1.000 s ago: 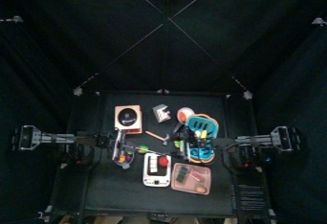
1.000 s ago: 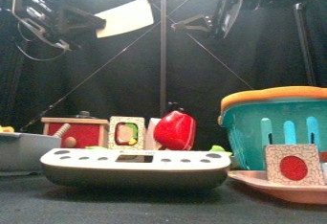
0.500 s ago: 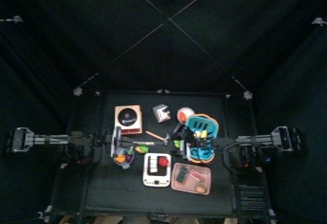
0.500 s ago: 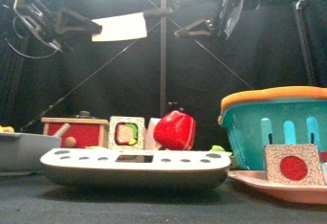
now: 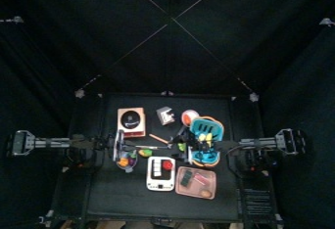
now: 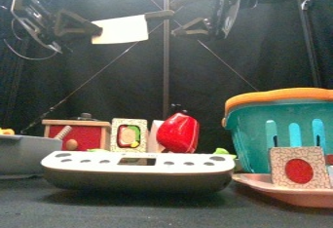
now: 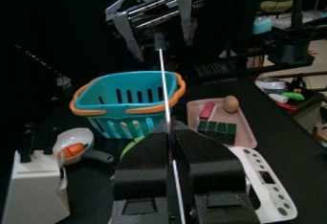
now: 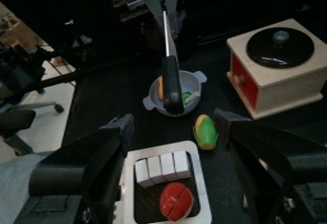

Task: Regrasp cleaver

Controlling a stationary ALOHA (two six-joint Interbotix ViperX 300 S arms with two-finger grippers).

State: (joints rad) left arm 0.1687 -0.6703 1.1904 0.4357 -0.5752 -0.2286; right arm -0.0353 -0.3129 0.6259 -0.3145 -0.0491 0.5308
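Clearly the cleaver (image 6: pixel 121 30) is up in the air, high above the left half of the table and well clear of everything on it. The left gripper (image 7: pixel 169 135) is clamped on its left end, and the pale blade sticks out to the right towards the right gripper (image 8: pixel 173 120), which hangs close by with its jaws spread wide and nothing between them.

The blade is a flat, pale rectangle with squared corners. Seen edge-on from either wrist it is only a thin straight line, so it looks stiff, not floppy. It is probably light, and its smooth faces may be slippery. The black handle at the free end looks like the safest hold, pinched between the pads. A grip across the narrow edge could let it twist. The held end is part of the blade, not a handle.
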